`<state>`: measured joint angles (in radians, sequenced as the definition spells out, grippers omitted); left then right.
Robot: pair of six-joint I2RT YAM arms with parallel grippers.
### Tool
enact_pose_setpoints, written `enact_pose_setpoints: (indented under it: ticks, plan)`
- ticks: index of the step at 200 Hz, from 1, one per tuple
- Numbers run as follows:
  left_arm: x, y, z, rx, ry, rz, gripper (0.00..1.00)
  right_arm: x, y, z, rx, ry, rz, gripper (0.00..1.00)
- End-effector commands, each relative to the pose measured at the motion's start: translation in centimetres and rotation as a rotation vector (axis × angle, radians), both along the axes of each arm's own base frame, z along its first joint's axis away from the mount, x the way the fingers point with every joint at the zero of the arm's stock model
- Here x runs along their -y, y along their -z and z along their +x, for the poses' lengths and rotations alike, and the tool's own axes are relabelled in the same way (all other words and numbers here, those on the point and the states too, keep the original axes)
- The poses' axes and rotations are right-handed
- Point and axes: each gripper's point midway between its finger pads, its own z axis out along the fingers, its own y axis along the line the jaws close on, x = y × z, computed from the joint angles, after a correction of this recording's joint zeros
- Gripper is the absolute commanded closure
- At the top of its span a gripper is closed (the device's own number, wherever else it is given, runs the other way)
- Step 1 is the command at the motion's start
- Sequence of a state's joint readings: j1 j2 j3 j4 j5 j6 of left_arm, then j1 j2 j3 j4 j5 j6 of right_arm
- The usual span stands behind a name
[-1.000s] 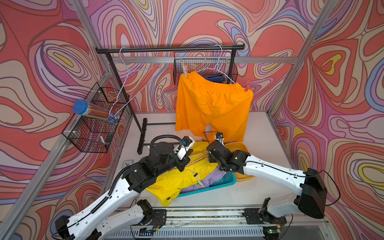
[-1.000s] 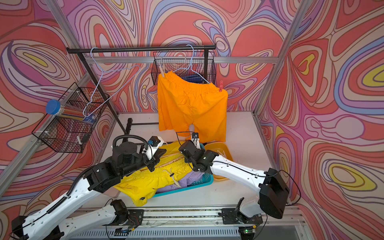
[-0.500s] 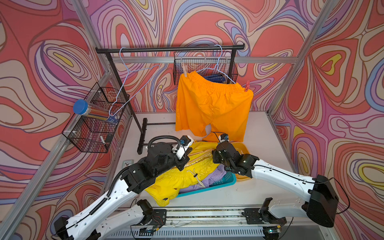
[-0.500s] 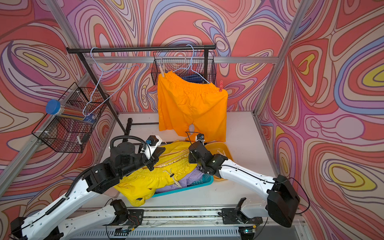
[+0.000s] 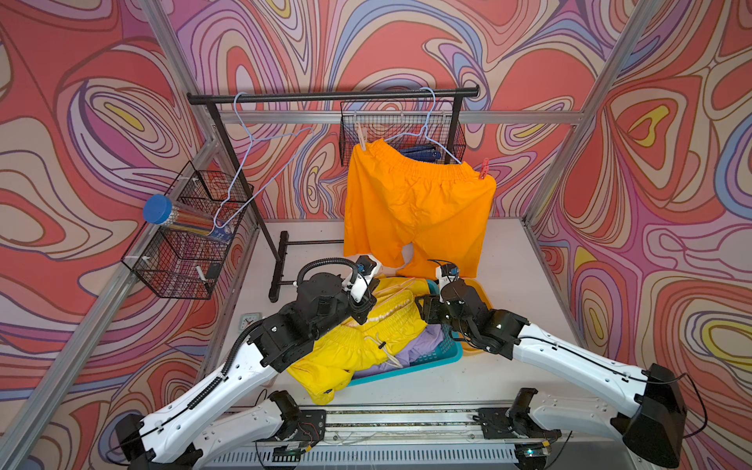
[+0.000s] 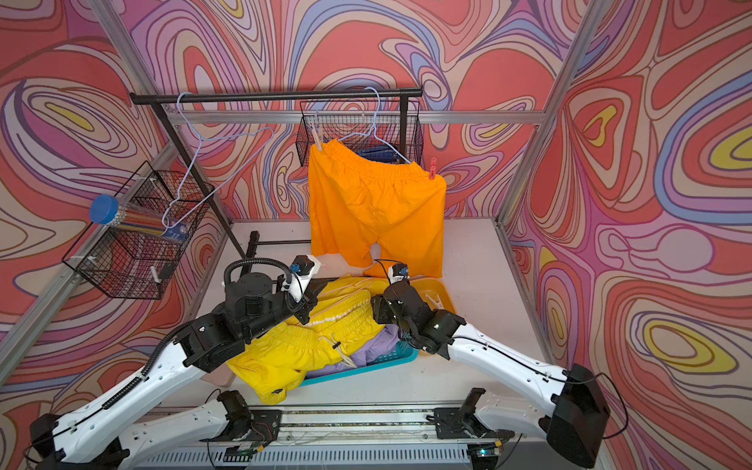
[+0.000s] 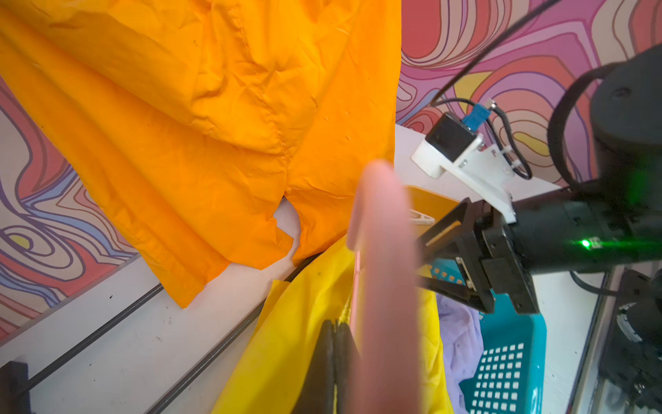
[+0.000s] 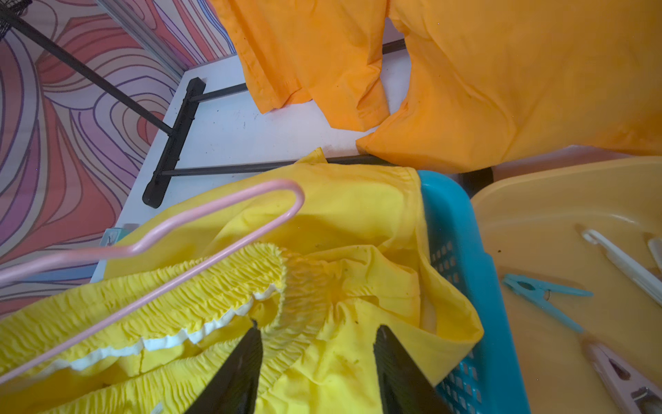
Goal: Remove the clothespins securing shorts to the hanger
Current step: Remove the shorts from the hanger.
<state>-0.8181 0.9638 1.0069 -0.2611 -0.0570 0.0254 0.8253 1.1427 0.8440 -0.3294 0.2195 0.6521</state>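
Right gripper [image 8: 318,326] was shut, jaws now apart over the yellow shorts [image 8: 358,200] waistband. Right arm [image 5: 569,358] pulled back toward lower right of frame in both top views.

shorts [image 5: 415,211] 3 | hangers [image 7: 383,269] 3 | clothespins [image 8: 533,288] 5 — 2 clipped, 3 in tray [image 8: 537,215]

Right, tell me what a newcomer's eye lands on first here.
The orange shorts hang at the back under a black rail, pinned at the waist corners by a beige clothespin and a red clothespin. In front, yellow shorts spill over a teal basket. Swirling red, pink and lilac walls enclose everything.
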Motion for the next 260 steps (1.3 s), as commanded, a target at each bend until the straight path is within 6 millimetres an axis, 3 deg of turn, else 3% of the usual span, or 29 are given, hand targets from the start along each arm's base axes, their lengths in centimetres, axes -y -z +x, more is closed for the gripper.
enact_pose_setpoints:
  ticks: [1,50,112,152,188,222,260]
  plan:
    - [1.4,-4.0,1.6,0.059,-0.025,-0.165,1.00,0.1,-0.5,-0.4,0.009,-0.024,0.009,0.43]
    - [4.1,-5.4,3.9,0.088,-0.024,-0.251,1.00,-0.8,-0.9,-1.2,-0.023,-0.088,0.020,0.38]
    - [4.9,-8.3,5.5,0.183,-0.048,-0.351,1.00,-1.2,-2.1,-0.7,0.023,-0.077,0.067,0.36]
    - [4.5,-9.1,6.2,0.226,-0.096,-0.413,1.00,-1.4,-5.5,-1.0,0.104,-0.108,0.142,0.36]
    - [2.0,-10.4,7.6,0.317,-0.264,-0.488,1.00,-1.5,-9.6,-2.3,0.197,-0.174,0.237,0.37]
    - [1.1,-11.3,8.6,0.360,-0.376,-0.555,1.00,-3.8,-12.0,-3.9,0.216,-0.313,0.362,0.38]
    - [1.9,-12.4,7.9,0.444,-0.490,-0.594,1.00,-7.0,-11.2,-4.7,0.145,-0.443,0.460,0.41]
